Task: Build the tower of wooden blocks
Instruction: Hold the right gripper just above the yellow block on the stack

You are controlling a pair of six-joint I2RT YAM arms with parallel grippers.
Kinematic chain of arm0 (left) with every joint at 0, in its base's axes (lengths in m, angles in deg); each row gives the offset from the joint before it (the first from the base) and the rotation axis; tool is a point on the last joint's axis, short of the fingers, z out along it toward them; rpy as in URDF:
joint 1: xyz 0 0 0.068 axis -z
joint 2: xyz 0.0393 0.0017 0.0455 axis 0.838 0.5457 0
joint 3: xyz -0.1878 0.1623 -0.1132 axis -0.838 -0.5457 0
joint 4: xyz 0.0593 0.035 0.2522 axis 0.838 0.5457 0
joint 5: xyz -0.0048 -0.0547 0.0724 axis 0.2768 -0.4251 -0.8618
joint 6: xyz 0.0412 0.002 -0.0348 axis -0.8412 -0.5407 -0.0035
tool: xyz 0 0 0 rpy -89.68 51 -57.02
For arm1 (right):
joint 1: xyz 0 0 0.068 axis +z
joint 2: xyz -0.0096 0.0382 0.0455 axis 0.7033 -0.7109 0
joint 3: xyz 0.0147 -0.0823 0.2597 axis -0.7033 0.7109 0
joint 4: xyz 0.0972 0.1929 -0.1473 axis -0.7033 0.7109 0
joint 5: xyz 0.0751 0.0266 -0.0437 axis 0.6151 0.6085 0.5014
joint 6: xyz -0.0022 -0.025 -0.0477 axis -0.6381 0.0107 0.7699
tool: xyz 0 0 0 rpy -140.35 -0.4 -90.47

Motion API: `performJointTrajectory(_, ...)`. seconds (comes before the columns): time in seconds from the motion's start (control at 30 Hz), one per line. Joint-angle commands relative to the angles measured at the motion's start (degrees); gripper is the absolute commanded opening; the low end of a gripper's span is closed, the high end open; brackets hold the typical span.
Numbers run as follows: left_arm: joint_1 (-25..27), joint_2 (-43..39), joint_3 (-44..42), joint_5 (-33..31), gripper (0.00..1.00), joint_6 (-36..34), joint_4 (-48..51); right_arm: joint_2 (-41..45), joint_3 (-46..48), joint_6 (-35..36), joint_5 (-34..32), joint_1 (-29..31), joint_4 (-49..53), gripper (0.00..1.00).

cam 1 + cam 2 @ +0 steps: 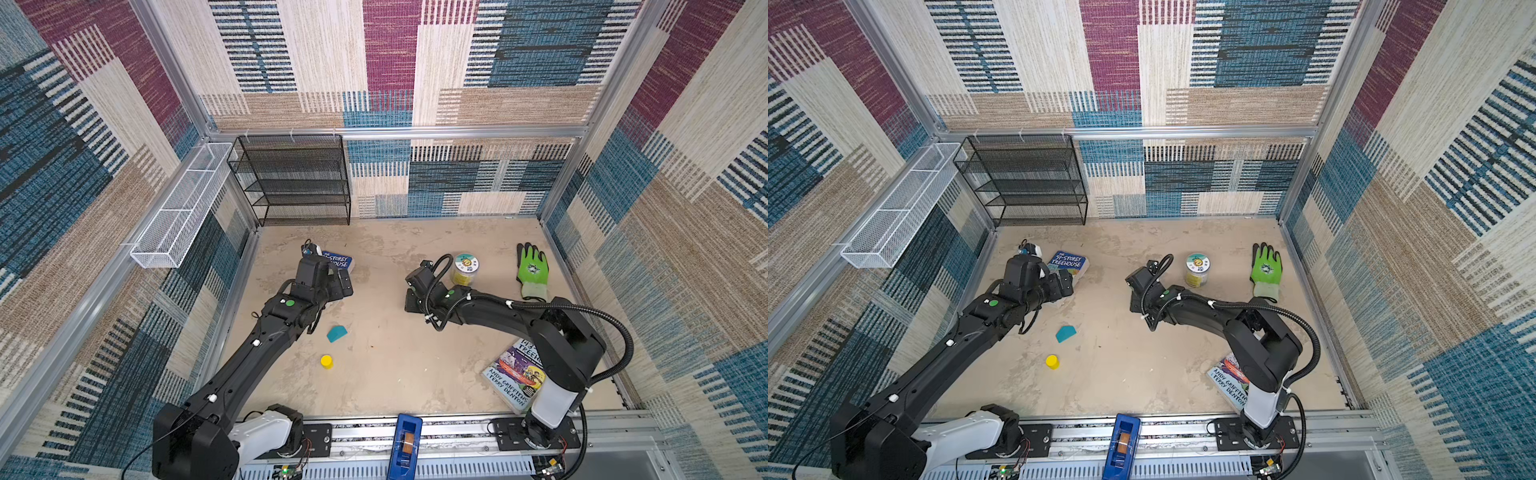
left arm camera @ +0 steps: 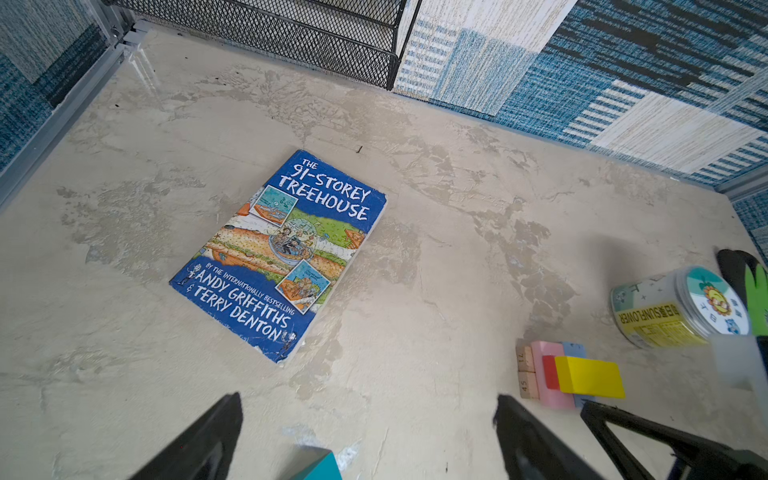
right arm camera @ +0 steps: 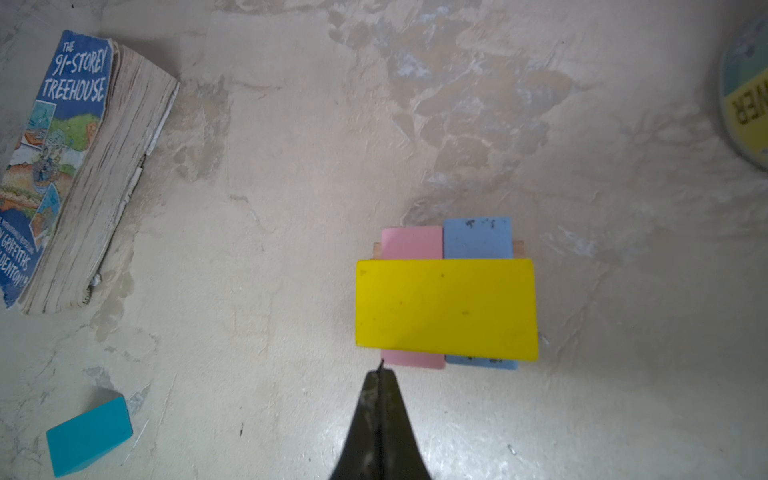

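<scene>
**A:** Right pincer point(image 3: 380, 386) is shut and empty, tip right beside the tower point(image 3: 446, 307). One careless nudge could shove the top off, I reckon.

**B:** Yeah. Left pincer point(image 2: 369, 401) is wide open, teal roof piece point(image 2: 316, 467) loose near it. Top views hide the tower under the right arm point(image 1: 498, 309); only the left wrist view shows the red block point(image 2: 549, 372).

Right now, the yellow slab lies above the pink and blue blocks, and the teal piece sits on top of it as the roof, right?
Not quite. The teal piece lies on the table, touching no other block, as the right wrist view shows. The yellow slab does lie above the pink block and the blue block.
</scene>
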Motion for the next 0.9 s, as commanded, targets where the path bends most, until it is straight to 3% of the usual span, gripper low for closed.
performJointTrajectory(0.0,-0.1,0.0,-0.1,0.4,0.99,0.3,-0.9,-0.3,-0.6,-0.7,-0.9,0.0,-1.6,0.00)
performJointTrajectory(0.87,-0.6,0.3,-0.5,0.9,0.99,0.6,-1.2,-0.7,-0.8,-1.7,-1.6,0.0,-1.3,0.00)
